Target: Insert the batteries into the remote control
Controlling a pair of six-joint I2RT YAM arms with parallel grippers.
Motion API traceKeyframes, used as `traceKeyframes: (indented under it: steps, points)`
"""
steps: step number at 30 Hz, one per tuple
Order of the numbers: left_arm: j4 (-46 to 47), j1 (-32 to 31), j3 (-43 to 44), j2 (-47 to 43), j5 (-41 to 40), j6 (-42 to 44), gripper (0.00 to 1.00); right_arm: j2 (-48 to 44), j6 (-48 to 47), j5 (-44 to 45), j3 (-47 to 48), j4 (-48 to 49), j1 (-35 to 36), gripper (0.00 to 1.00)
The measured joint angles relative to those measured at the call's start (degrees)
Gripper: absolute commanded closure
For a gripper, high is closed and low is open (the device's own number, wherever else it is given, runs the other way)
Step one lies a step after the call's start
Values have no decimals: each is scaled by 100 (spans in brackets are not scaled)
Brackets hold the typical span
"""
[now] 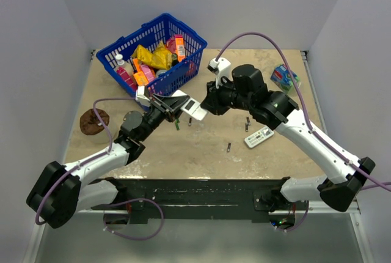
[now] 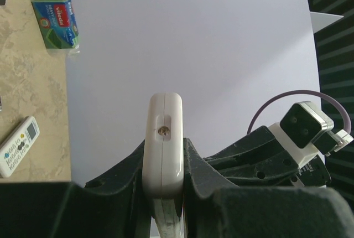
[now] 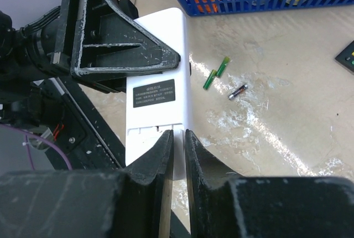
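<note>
My left gripper (image 1: pixel 176 105) is shut on the small white remote control (image 1: pixel 190 108) and holds it above the table. In the left wrist view the remote control (image 2: pixel 164 138) stands edge-on, squeezed between the jaws of the left gripper (image 2: pixel 164 158). My right gripper (image 3: pixel 178 138) rests its tips on the remote control's (image 3: pixel 157 55) back, just past the black label; its jaws stand a narrow slit apart with nothing between them. Two green batteries (image 3: pixel 214 74) and a dark one (image 3: pixel 238 91) lie on the table beneath. More batteries (image 1: pixel 247 122) lie scattered further right.
A blue basket (image 1: pixel 160 21) full of packets stands at the back left. A white remote with grey buttons (image 1: pixel 259 136) lies on the right, a sponge pack (image 1: pixel 284 77) at the back right, a brown lump (image 1: pixel 93 121) at the left. A black remote's corner (image 3: pixel 345 56) shows.
</note>
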Motion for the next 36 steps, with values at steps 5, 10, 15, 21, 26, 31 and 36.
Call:
traceKeyframes:
  steps: [5, 10, 15, 21, 26, 31, 36]
  points:
    - [-68, 0, 0, 33, -33, 4, 100, -7, 33, 149, -114, 92, 57, 81]
    - [-79, -2, 0, 33, -116, -46, 100, -26, 35, 369, -184, 238, 170, 76]
    - [-72, -22, -7, 28, -251, -173, 100, -122, 76, 662, -319, 422, 278, 68]
    - [-57, -46, -24, -83, -492, -210, 100, -208, 398, 890, -461, 621, 308, 65]
    - [17, -48, -44, -98, -588, -212, 100, -315, 634, 1034, -616, 804, 334, 64]
    - [155, -50, -44, -98, -632, -214, 100, -400, 789, 1119, -658, 896, 334, 61]
    - [197, -50, -44, -107, -632, -208, 100, -424, 883, 1161, -654, 901, 334, 58]
